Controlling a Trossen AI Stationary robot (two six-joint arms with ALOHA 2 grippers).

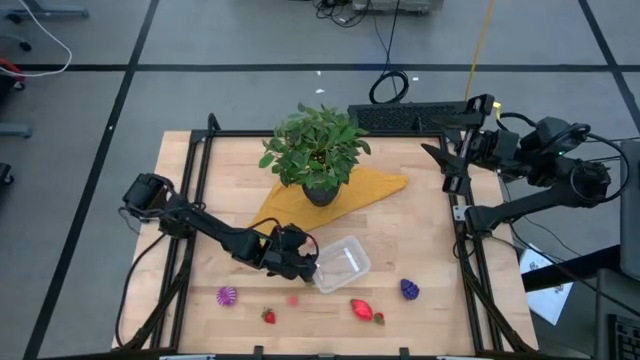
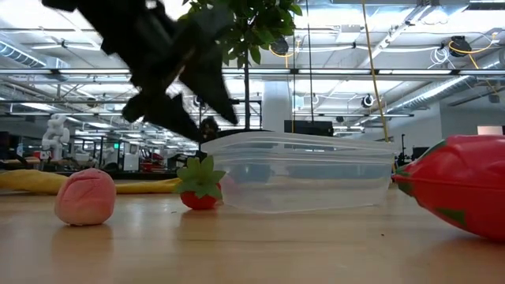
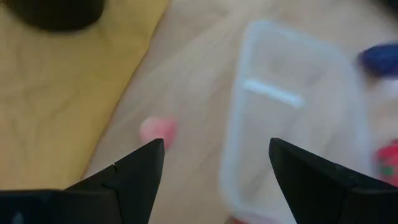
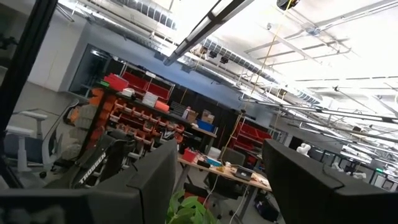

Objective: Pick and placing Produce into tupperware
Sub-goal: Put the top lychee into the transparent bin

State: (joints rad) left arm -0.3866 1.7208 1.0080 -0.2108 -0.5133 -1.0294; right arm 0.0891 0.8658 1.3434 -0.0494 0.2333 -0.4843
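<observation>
no legible txt or labels on the table

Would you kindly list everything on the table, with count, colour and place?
Clear plastic container: one, see-through, centre front, empty.
Small red toy fruits: three; two, front edge; the other, container's left edge.
Pink round toy fruits: two; one front, left of container, one near cloth.
Purple knobbly pieces: two; one right, one left.
Potted plant: one, green, back centre.
Cloth: one, yellow, under pot.
Left pincer: open, at container's left edge.
Right pincer: open, raised at right rear.
</observation>
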